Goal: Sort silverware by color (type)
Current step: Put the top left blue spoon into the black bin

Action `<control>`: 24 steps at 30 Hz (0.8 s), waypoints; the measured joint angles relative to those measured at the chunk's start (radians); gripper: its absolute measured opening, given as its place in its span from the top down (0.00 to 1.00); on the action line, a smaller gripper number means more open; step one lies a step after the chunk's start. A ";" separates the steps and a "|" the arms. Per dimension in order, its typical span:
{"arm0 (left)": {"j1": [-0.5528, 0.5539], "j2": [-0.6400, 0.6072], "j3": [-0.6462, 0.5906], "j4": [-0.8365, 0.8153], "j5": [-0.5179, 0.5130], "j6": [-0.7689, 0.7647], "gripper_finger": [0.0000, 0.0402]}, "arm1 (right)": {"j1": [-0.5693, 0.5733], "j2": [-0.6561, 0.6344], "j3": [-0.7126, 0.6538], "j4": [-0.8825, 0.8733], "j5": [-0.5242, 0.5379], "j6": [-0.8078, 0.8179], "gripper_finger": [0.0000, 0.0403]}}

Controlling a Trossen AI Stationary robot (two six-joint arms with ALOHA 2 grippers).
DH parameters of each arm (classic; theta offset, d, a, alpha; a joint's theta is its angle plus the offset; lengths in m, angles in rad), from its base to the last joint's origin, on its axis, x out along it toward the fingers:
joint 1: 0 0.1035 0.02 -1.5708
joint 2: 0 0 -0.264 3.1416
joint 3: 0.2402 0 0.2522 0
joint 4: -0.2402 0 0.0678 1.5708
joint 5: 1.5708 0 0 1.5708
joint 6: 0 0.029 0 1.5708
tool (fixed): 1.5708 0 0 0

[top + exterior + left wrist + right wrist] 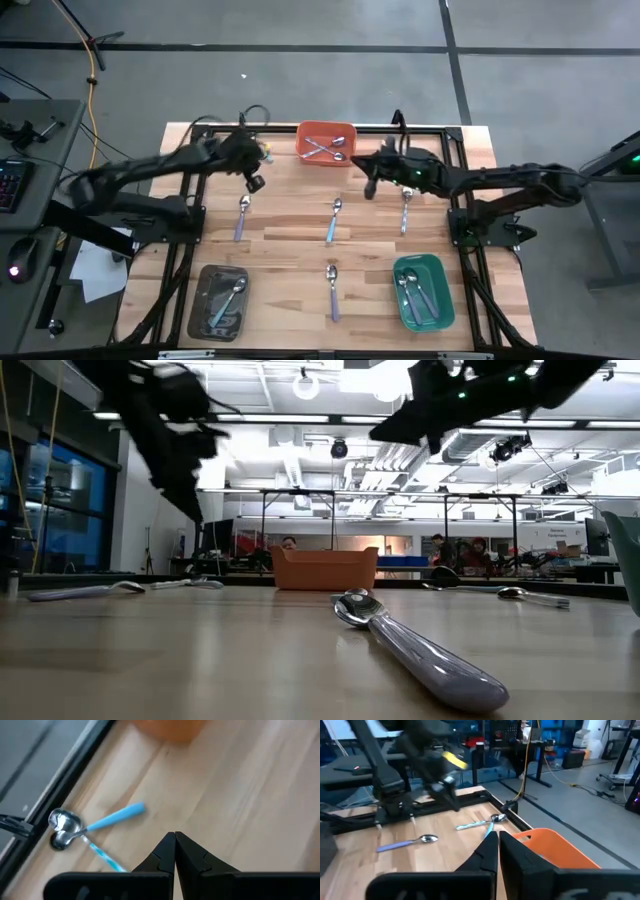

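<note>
high view: the left gripper (254, 181) hangs over the far left of the table (290, 245), fingers pressed together and holding nothing. the right gripper (369, 187) hovers just right of the orange tray (326, 143), also pinched shut and empty. spoons lie in the orange tray, the grey tray (219, 302) at near left and the green tray (423, 291) at near right. four loose spoons (334, 220) rest on the wood between them.
</note>
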 joint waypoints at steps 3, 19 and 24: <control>0.047 0.184 0.145 -0.094 0.014 0.073 1.00 | 0.033 -0.050 -0.040 0.013 0.007 -0.014 1.00; 0.136 0.667 0.425 -0.207 -0.102 -0.047 1.00 | 0.084 -0.079 -0.062 0.038 0.034 -0.087 1.00; 0.146 0.692 0.425 -0.202 -0.174 -0.064 1.00 | 0.084 -0.079 -0.062 0.041 0.034 -0.087 1.00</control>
